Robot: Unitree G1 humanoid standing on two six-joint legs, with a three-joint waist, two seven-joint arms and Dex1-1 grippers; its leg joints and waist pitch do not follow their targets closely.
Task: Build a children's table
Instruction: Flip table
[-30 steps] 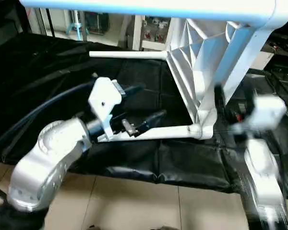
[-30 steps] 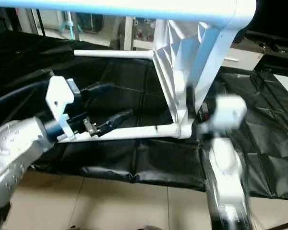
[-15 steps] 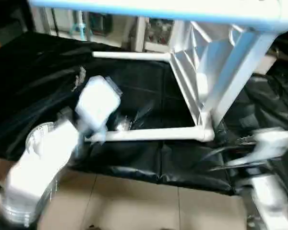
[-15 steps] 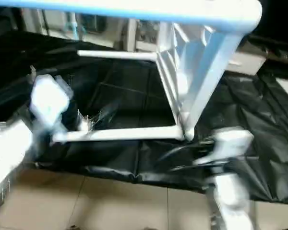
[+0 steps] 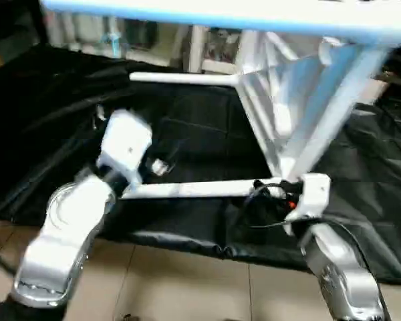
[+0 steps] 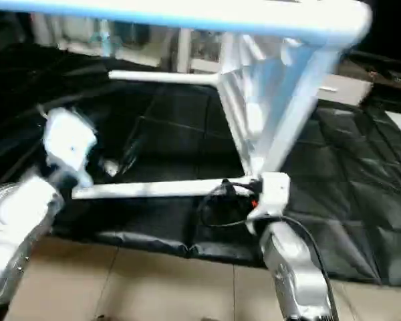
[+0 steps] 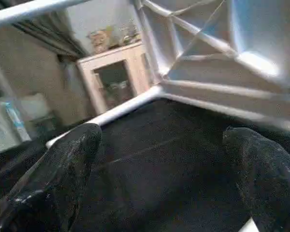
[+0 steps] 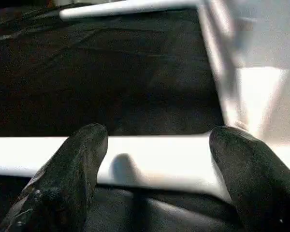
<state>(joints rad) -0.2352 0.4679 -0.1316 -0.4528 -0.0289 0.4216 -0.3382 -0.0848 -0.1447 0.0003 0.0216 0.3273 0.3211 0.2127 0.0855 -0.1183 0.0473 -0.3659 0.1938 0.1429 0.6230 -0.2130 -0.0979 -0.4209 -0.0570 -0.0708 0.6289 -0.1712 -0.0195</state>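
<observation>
The children's table lies on its side on a black mat, its ribbed white tabletop (image 5: 274,100) standing upright. Its legs are screwed in: one runs across the top (image 5: 220,15), one at the far side (image 5: 184,78), and the near leg (image 5: 200,189) lies low over the mat. My left gripper (image 7: 164,140) is open with nothing in it, above the mat just behind the near leg's free end (image 5: 162,160). My right gripper (image 8: 159,137) is open, with its fingers (image 8: 82,159) spread in front of the near leg (image 8: 150,157) close to its corner socket (image 5: 281,189).
The black mat (image 5: 187,120) covers the floor under the table, and its front edge meets beige tiles (image 5: 187,287). A cabinet with glass doors (image 7: 116,77) stands beyond the mat. The top leg hangs close overhead.
My right arm has swung in from beside the tabletop's upright edge down to the socket end of the near leg. My left gripper has drawn back along the near leg toward its free end.
</observation>
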